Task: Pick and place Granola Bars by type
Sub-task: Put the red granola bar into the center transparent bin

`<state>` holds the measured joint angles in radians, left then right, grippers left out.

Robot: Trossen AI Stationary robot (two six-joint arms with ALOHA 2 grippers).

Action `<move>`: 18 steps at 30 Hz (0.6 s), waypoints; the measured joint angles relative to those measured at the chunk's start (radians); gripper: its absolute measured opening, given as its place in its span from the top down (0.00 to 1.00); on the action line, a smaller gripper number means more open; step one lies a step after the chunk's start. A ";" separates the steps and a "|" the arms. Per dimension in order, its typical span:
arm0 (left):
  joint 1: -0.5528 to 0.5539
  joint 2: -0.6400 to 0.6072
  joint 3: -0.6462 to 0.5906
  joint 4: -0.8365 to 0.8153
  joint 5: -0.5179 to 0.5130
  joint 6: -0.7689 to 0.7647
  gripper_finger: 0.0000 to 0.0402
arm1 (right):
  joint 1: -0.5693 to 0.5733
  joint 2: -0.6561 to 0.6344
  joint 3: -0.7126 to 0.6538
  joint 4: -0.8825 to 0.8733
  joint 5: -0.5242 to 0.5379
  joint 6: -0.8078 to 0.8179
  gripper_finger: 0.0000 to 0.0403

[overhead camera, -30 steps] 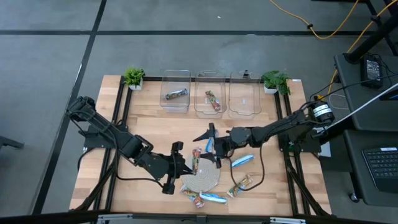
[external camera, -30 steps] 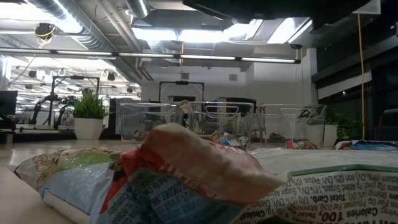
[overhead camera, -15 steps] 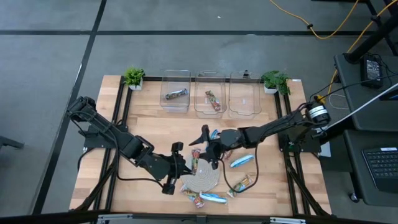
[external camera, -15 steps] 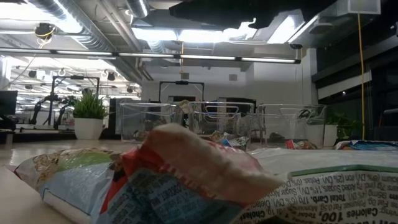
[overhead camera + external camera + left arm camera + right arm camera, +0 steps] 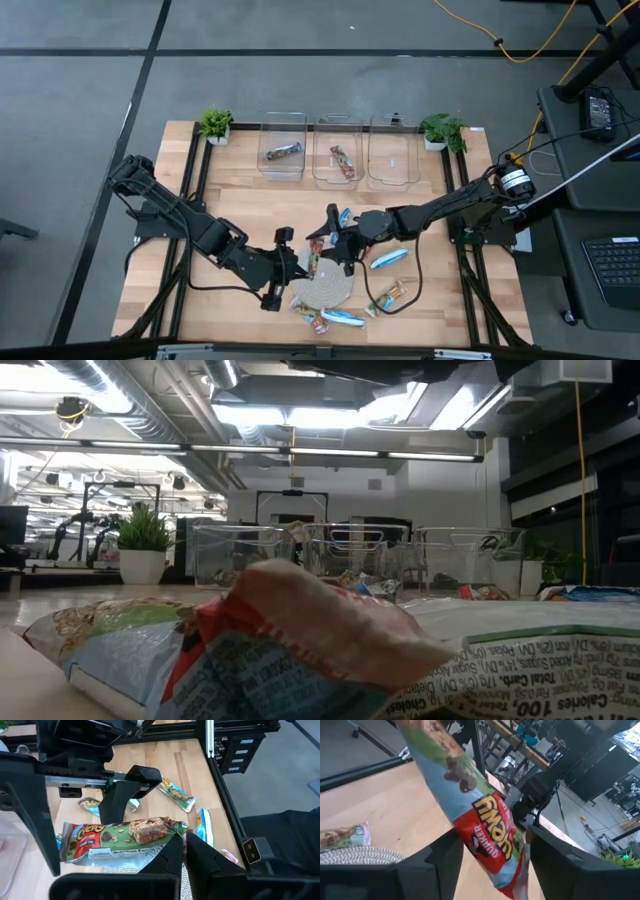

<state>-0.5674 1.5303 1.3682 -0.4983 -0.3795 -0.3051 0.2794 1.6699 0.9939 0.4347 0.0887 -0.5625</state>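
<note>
Since the earlier frame my right gripper has advanced over the mat, fingers apart astride a red-and-green granola bar pinched endwise by my left gripper for handover.

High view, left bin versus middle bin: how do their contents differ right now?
The left bin holds a grey-blue bar; the middle bin holds a red-and-green bar. The grey-blue bar lies slanted across its bin; the red-and-green bar runs more lengthwise. Both bins are clear plastic, each with one bar.
</note>
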 joint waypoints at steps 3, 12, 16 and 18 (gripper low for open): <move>0.000 0.000 0.000 -0.003 -0.002 -0.006 0.99 | 0.000 0.000 0.000 -0.004 0.000 0.000 0.51; 0.000 0.000 0.000 -0.017 -0.019 -0.005 0.99 | 0.000 0.000 0.000 -0.014 0.000 0.000 0.69; 0.000 -0.001 0.000 -0.033 -0.021 0.002 0.99 | -0.001 0.000 0.000 -0.015 0.000 0.000 0.77; 0.000 -0.001 0.000 -0.034 -0.021 0.004 0.99 | -0.001 0.000 0.000 -0.014 -0.001 0.000 0.80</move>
<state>-0.5674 1.5295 1.3682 -0.5323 -0.4007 -0.3012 0.2787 1.6699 0.9936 0.4202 0.0876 -0.5625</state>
